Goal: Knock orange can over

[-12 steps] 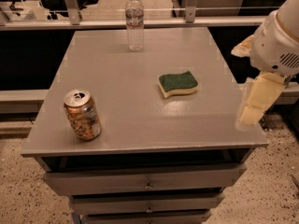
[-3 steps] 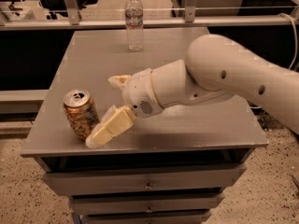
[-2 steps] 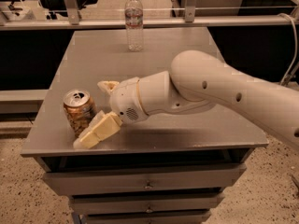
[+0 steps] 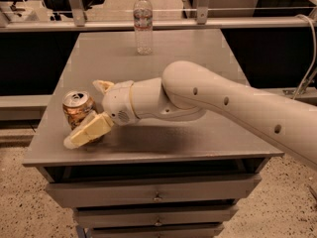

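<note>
One orange can [image 4: 77, 109] near the counter's [image 4: 198, 43] front-left edge, bare surface behind; gripper [image 4: 84, 113] jaws spread either side; mottled gold, silver top.

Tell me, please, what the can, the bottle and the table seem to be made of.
Orange can: probably aluminium, shiny silver lid. Bottle: clear plastic, see-through. Table: grey, dull sheen, metal or laminate. Claw, open astride the can near the table's front edge: matte cream plastic, seemingly.

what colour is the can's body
The orange can is orange-gold with pale mottling, clearest in the camera view; the gripper is close beside it.
</note>
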You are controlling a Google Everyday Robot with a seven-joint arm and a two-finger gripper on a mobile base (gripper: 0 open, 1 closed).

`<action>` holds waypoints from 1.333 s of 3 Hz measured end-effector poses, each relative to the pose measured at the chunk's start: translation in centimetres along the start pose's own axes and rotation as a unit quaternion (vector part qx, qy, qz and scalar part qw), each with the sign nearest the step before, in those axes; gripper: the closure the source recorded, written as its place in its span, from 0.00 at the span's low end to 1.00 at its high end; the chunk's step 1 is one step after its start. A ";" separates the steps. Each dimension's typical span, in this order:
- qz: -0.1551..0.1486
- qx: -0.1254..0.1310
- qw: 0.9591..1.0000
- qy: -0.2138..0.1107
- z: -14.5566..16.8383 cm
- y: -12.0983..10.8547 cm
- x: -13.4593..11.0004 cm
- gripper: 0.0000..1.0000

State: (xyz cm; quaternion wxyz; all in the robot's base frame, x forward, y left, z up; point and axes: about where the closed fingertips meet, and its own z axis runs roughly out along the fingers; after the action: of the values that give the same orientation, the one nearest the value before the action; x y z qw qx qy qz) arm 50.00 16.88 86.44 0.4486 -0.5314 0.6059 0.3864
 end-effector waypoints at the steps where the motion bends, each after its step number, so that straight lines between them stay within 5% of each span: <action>1: -0.004 0.017 1.000 -0.006 1.0 -3.3 -1.7 0.00; 3: 0.006 0.059 0.998 0.005 1.6 -11.0 -4.8 0.00; 4: 0.014 0.069 0.997 0.011 1.1 -12.2 -4.5 0.00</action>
State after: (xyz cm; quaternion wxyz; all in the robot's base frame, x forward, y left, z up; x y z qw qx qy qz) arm 62.43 17.56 90.48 0.4725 -0.4948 0.6431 0.3439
